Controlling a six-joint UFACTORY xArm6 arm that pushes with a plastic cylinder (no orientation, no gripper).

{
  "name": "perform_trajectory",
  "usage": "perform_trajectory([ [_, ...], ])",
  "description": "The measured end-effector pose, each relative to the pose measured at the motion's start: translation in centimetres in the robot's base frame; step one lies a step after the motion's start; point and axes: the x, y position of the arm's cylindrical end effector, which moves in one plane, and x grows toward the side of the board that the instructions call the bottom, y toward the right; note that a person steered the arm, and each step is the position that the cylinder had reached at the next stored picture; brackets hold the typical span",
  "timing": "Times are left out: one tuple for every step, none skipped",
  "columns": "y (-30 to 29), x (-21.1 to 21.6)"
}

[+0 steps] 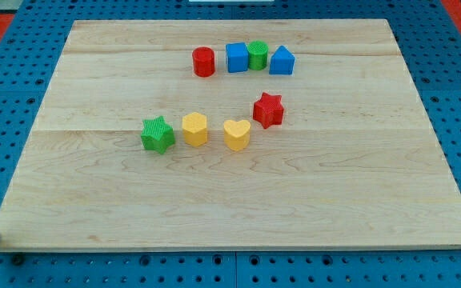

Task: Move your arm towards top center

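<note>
A pale wooden board point(94, 200) is seen lying on a blue perforated table point(6, 96). No part of the rod is shown, so the tip cannot be placed relative to the blocks, but the arm's end stands still, low over the table and pointing straight down.

Near the board's middle, a curved row of four blocks is laid out. At its left a green star point(158, 134) is found, with a yellow hexagonal block point(194, 128) just beside it on the right. A yellow heart point(236, 134) is set a little further right, and a red star point(268, 110) lies right of that and slightly farther back.

Along the far centre, a second row is formed: a red cylinder point(203, 62) stands apart at the left, then a blue cube point(237, 58), a green cylinder point(257, 54) and a blue triangular block point(281, 61) are packed closely together.
</note>
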Motion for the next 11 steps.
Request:
perform_trajectory([
  [-0.1, -0.3],
  [-0.1, -7.7],
  [-0.1, -19.2],
  [-0.2, -24.2],
  [-0.1, -30.9],
  [0.8, -40.8],
  [2.4, -42.3],
  [10.5, -42.3],
  [24.7, -42.1],
  [36.6, -42.0],
  [41.7, -42.1],
])
